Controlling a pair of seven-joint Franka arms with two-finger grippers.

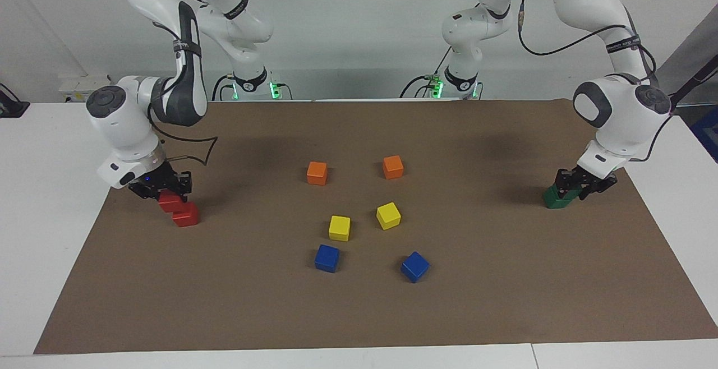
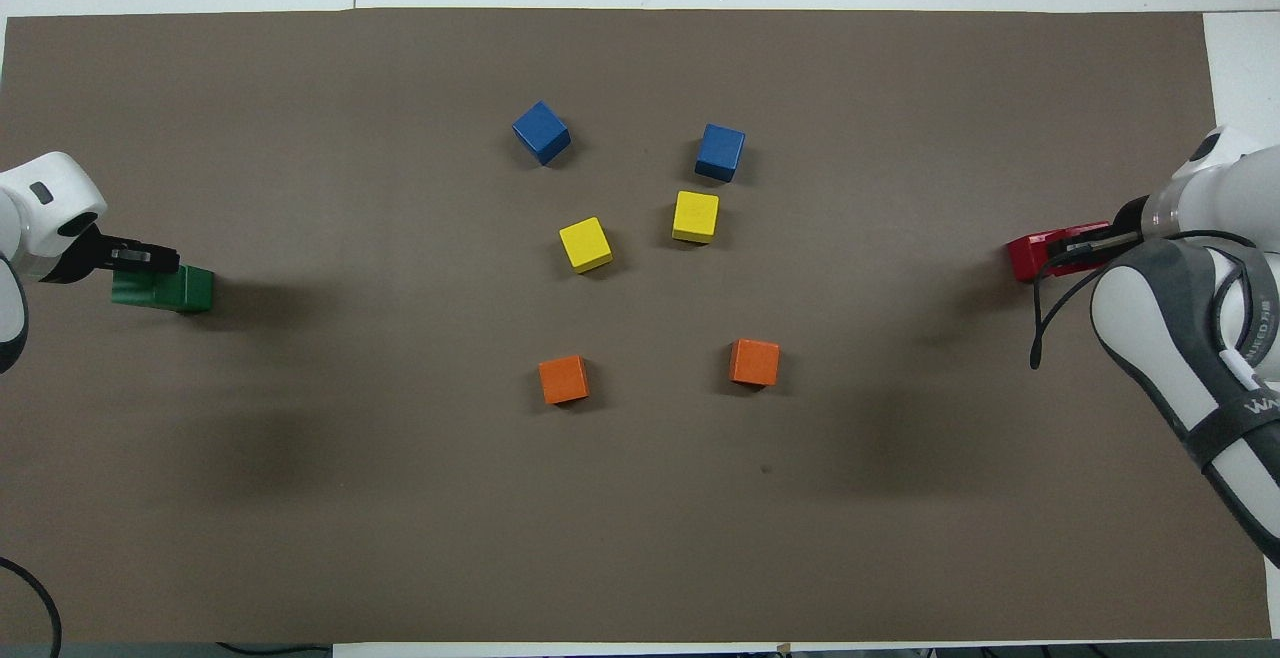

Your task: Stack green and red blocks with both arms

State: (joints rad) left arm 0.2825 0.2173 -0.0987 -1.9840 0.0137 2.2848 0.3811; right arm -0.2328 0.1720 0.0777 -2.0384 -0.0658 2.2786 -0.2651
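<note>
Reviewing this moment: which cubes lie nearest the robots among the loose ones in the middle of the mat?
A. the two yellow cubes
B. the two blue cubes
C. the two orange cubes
C: the orange cubes sit highest in the facing view, with the yellow cubes and blue cubes farther from the robots.

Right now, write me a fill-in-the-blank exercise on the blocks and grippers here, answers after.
1. The right gripper is shut on a ____ block, above another of its colour.
2. The left gripper is shut on a ____ block, over its twin.
3. The two yellow blocks lie between the blue pair and the ____ pair.

Answers: red; green; orange
</note>
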